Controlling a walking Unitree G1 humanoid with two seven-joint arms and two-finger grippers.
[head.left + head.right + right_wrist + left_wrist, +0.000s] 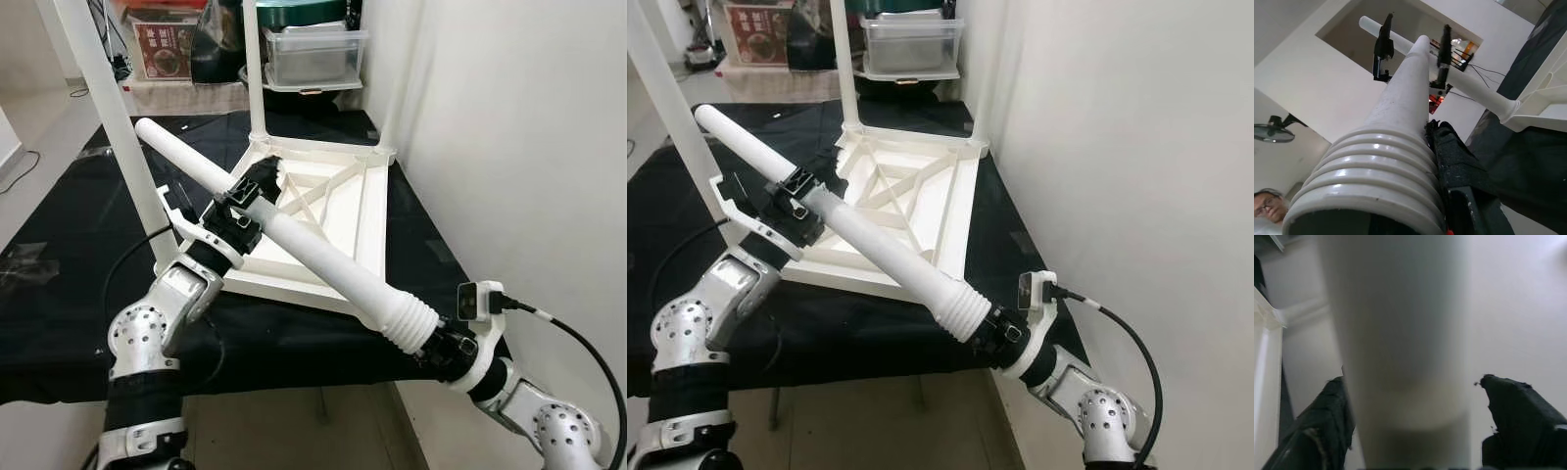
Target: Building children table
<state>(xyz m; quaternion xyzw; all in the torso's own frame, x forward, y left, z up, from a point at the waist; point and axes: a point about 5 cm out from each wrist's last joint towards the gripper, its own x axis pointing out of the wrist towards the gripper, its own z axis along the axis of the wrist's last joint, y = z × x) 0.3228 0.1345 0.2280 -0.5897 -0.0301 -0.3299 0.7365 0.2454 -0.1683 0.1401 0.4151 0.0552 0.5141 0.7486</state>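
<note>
A white table frame (323, 211) lies upside down on a desk (59, 284) covered in black cloth, close to the white wall (529, 147) on the robot's right. Three legs already stand upright from the frame: one at each far corner (255, 78), and one at its near left corner (118, 117), rising past the top of the head views.

A fourth loose leg (323, 257) is held slantwise above the frame by the right arm. Its smooth rounded tip points up and away beyond the frame's left side, and its ribbed screw end (409, 325) hangs just past the frame's near right corner, short of the front edge of the desk.

The left gripper (257, 188) is open around the leg about midway along, above the frame's left rail; in the left wrist view the pale shaft runs between the two black fingers (1322, 421), one on each side of it. The right gripper (443, 345) grasps the leg at the ribbed end (in the right wrist view one black finger (1457, 166) lies pressed along the ridges, and the left gripper shows farther up the shaft).

Beyond the frame, on the floor, stand a clear plastic box (313, 54) and a printed carton (165, 44). Part of a person (1266, 205) shows at the edge of the right wrist view, and a fan (1273, 131) sits on the wall behind.
</note>
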